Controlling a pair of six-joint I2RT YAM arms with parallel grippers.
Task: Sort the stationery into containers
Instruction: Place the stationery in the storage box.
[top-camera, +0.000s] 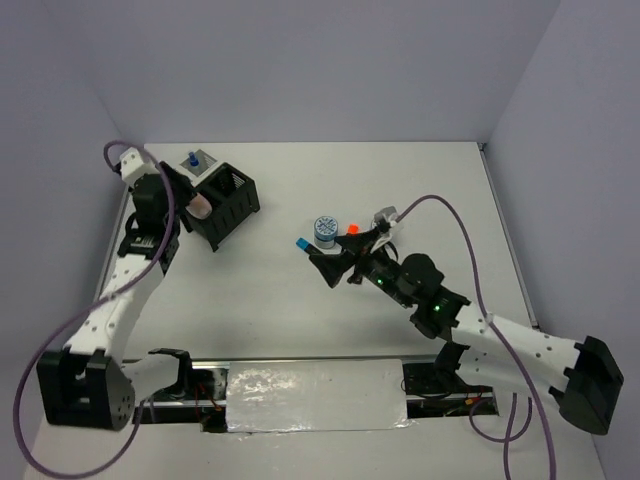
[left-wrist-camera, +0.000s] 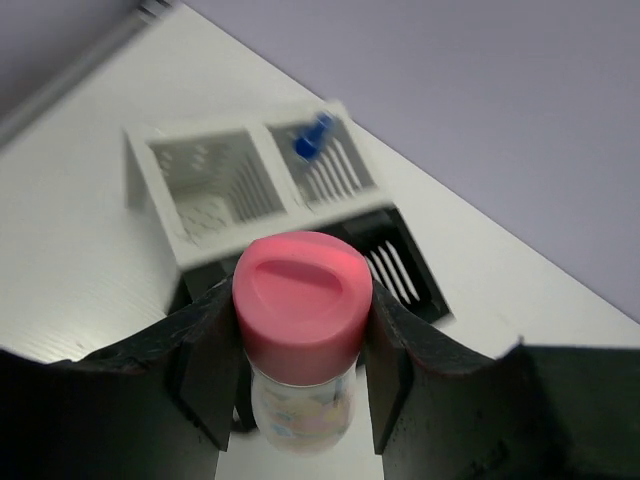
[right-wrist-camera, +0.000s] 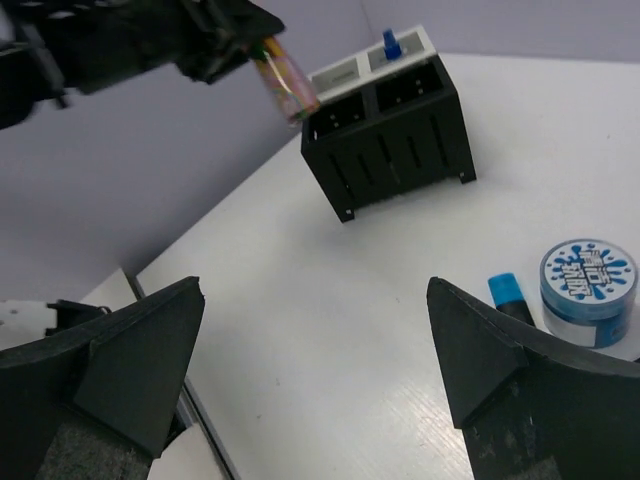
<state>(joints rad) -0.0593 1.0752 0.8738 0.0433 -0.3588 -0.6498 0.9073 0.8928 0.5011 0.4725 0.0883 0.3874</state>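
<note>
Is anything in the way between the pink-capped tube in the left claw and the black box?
Nothing visible. The left claw holds the pink-capped tube close by the black organiser, with only air between.

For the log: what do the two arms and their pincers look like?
Both arms have white links with black joints and black base blocks. A purple cable loops along the left arm; another trails the right arm, which shows small green lights. The left pincer and right pincer have matte black, wedge-shaped fingers.
</note>
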